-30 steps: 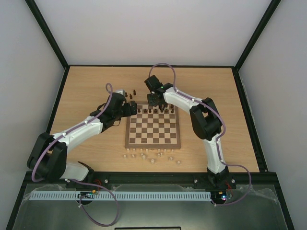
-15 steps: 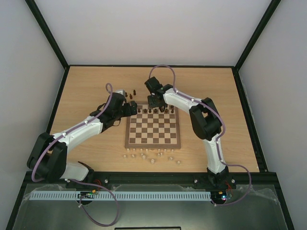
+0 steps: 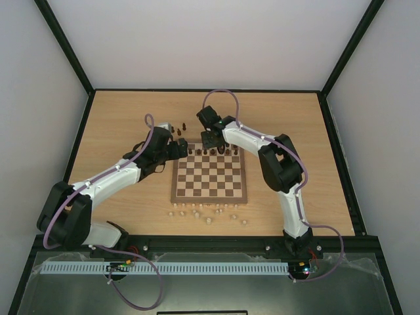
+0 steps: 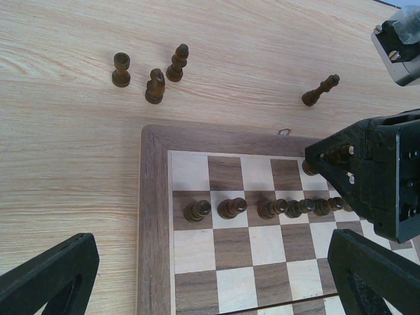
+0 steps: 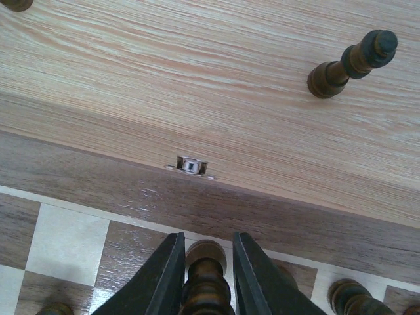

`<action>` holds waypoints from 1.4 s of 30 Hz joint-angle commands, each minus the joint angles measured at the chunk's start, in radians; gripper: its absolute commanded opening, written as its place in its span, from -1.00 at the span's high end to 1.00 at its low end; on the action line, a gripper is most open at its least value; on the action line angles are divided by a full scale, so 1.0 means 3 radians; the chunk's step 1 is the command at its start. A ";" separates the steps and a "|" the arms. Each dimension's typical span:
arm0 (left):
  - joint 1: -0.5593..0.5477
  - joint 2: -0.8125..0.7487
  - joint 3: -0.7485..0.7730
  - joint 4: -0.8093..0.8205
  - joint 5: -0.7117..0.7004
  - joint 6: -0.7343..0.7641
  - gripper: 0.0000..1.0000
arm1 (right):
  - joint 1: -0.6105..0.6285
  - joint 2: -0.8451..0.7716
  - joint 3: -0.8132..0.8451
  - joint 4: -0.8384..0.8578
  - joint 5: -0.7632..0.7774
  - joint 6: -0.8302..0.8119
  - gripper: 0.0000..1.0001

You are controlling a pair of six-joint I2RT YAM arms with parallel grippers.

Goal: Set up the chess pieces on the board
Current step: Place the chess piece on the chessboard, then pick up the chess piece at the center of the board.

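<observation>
While one dark chess piece point(image 5: 205, 279) is at the far row of the board point(image 4: 155, 216), the right gripper point(image 5: 206, 256) pinches it tight between its two fingers. I cannot tell if it touches the square. More dark pieces point(image 4: 266, 209) stand in a line one row nearer. Four loose dark pieces point(image 4: 155, 85) sit on the table point(image 3: 118, 118) just past the board's far edge. The left gripper point(image 4: 210, 282) hangs over the board's far left corner, fingers spread wide and holding nothing. Pale pieces point(image 3: 207, 213) lie by the board's near edge.
</observation>
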 commanded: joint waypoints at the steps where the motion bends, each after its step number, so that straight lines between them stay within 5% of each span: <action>1: 0.0007 -0.0069 -0.0054 0.0061 0.0009 -0.0011 -0.97 | 0.0025 -0.0131 -0.0027 -0.0134 0.0092 0.0025 0.59; 23: 0.0007 -0.0086 -0.0045 0.0025 -0.0096 0.0002 -0.98 | 0.0020 -0.0634 0.0159 -0.0067 0.0051 0.0035 0.11; 28: 0.0007 -0.0123 -0.0054 0.0027 -0.0073 -0.0003 -0.98 | -0.0010 -0.0701 0.0353 -0.0130 0.0131 -0.0007 -0.13; 36: -0.0008 -0.0219 -0.0059 0.0015 -0.0070 -0.0009 -0.98 | -0.0471 -0.0393 0.0718 -0.0295 -0.0210 -0.0024 -0.42; 42: -0.0007 -0.0129 -0.0045 0.0030 -0.0022 -0.0012 -0.98 | -0.0661 0.0021 0.1068 -0.0484 -0.0146 -0.0101 -0.43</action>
